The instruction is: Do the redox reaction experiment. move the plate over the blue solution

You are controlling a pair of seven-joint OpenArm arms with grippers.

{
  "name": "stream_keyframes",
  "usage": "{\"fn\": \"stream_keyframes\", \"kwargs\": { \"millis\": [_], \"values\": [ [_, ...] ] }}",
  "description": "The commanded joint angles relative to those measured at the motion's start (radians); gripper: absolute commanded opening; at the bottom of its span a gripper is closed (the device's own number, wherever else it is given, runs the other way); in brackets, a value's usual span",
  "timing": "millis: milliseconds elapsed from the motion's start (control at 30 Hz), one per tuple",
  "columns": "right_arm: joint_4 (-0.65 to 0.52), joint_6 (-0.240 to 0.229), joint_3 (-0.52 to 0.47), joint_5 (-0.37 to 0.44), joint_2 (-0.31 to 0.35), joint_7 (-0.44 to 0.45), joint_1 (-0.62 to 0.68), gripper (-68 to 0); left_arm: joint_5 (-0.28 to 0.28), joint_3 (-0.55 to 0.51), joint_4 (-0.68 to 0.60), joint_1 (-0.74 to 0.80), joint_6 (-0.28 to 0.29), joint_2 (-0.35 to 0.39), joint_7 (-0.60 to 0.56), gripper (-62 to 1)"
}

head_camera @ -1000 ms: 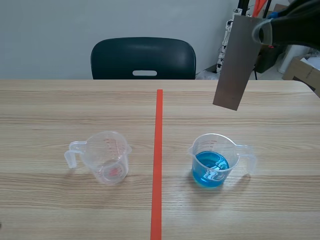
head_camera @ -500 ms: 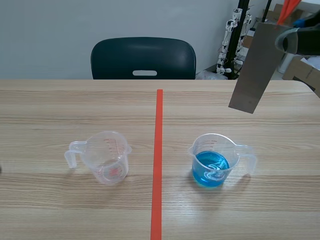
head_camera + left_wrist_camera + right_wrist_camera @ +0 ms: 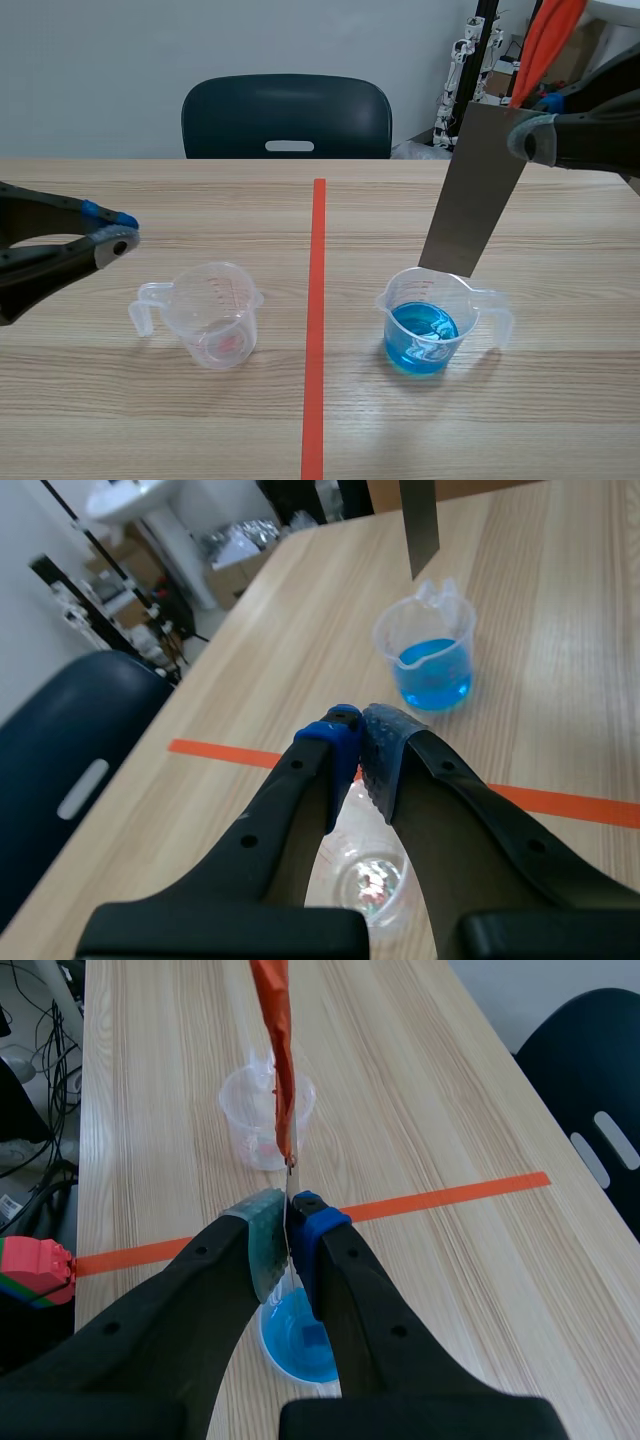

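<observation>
A grey metal plate (image 3: 475,190) hangs upright, tilted a little, with my right gripper (image 3: 525,135) shut on its upper end. Its lower edge sits just above the far rim of a clear beaker of blue solution (image 3: 425,325). From the right wrist the plate (image 3: 289,1205) shows edge-on between the pads, with an orange strip (image 3: 278,1050) running ahead of it and the blue beaker (image 3: 295,1335) below. My left gripper (image 3: 118,235) is shut on nothing, left of an empty clear beaker (image 3: 215,315). In the left wrist view the gripper (image 3: 358,735) hovers over that empty beaker (image 3: 370,875), with the blue beaker (image 3: 430,665) and plate (image 3: 418,520) beyond.
An orange-red tape line (image 3: 316,320) splits the table between the two beakers. A dark chair (image 3: 287,117) stands behind the far edge. Cardboard boxes and stands crowd the back right. A red and green block (image 3: 35,1270) lies off the table beside the right gripper.
The plate swung out to the right, then came back left and down until its lower edge was over the blue beaker. My left gripper came into view from the left.
</observation>
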State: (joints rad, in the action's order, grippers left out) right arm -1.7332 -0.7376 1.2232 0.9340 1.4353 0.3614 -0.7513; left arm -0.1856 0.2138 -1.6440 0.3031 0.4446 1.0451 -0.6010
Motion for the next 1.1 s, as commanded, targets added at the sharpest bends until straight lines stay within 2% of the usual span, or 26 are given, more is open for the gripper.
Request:
{"fn": "stream_keyframes", "kwargs": {
  "millis": [0, 267, 467, 633, 900, 1067],
  "values": [
    [-0.012, -0.008, -0.013, 0.019, 0.005, 0.019, 0.0, -66.9, -0.014, 0.045, 0.006, -0.051, 0.016, -0.042, 0.022, -56.9],
    [-0.015, -0.008, -0.013, -0.01, 0.006, 0.019, 0.012, -66.9, -0.013, 0.261, 0.007, -0.253, 0.023, -0.163, 0.192, -56.9],
    [-0.015, -0.008, -0.013, -0.015, 0.008, 0.019, 0.012, -66.9, -0.013, 0.353, 0.017, -0.36, 0.023, -0.26, 0.32, -56.9],
    [-0.015, -0.008, -0.013, -0.015, 0.008, 0.019, 0.012, -66.9, -0.009, 0.414, 0.075, -0.43, 0.023, -0.345, 0.398, -56.9],
    [-0.015, -0.008, -0.013, -0.014, 0.008, 0.019, 0.012, -66.9, -0.01, 0.472, 0.211, -0.513, 0.024, -0.448, 0.435, -56.9],
    [-0.015, -0.008, -0.013, -0.014, 0.008, 0.019, 0.011, -66.9, -0.01, 0.509, 0.275, -0.543, 0.05, -0.494, 0.439, -56.9]
  ]
}}
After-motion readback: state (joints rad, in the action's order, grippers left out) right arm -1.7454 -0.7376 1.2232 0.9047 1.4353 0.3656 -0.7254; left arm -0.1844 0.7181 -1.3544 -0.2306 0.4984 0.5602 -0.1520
